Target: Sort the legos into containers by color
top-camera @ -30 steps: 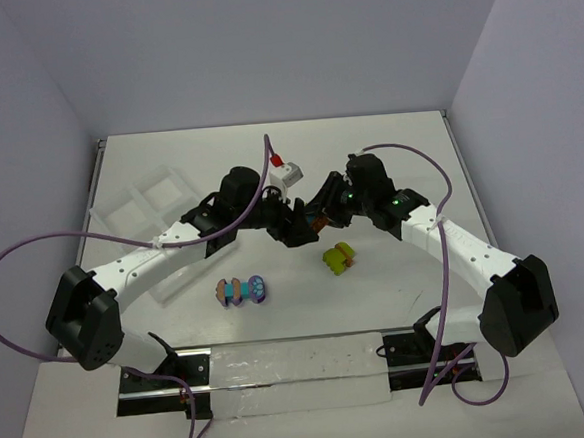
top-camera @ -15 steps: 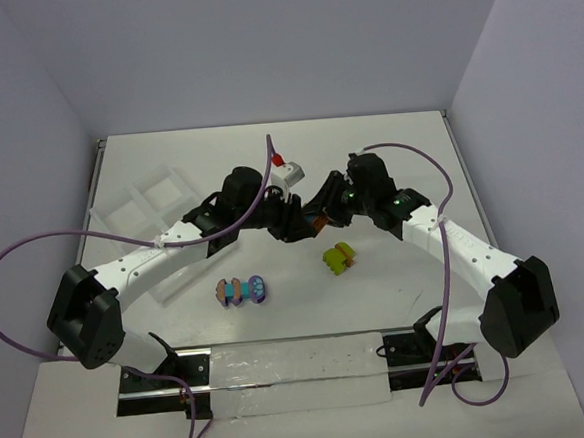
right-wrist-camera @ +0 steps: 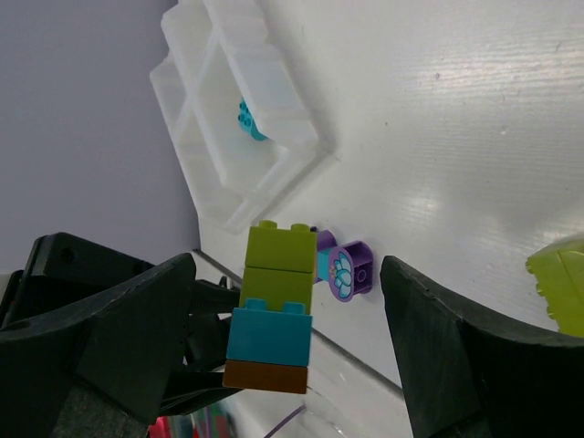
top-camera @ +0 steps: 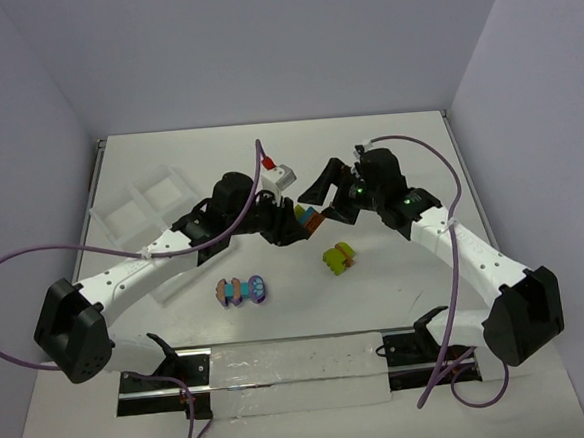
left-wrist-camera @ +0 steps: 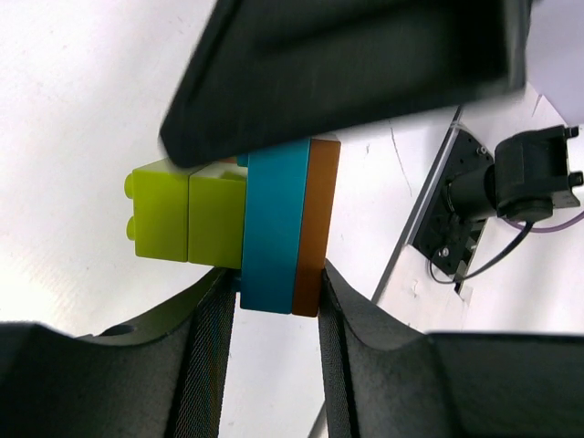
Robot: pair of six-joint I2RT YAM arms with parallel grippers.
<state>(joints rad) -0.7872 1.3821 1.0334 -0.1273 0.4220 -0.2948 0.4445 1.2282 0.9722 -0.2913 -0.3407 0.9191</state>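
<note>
Left wrist: lego stack (left-wrist-camera: 272, 224) is pinched at 6 o'clock by left gripper (left-wrist-camera: 274, 285); could be dislodged by spread right gripper (right-wrist-camera: 287, 271).

Pale lavender walls (top-camera: 260, 51) enclose a white table (top-camera: 408, 151) on three sides.

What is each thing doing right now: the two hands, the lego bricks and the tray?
Left hand, shut on the lego stack.
Right hand, open, one finger on each side of the stack.
Lego stack (lime green, turquoise, orange-brown), snapped together, held up.
Purple-turquoise-orange cluster, lying loose, unheld.
Lime green cluster, lying loose, unheld.
Tray, holding a turquoise brick in one compartment.
</note>
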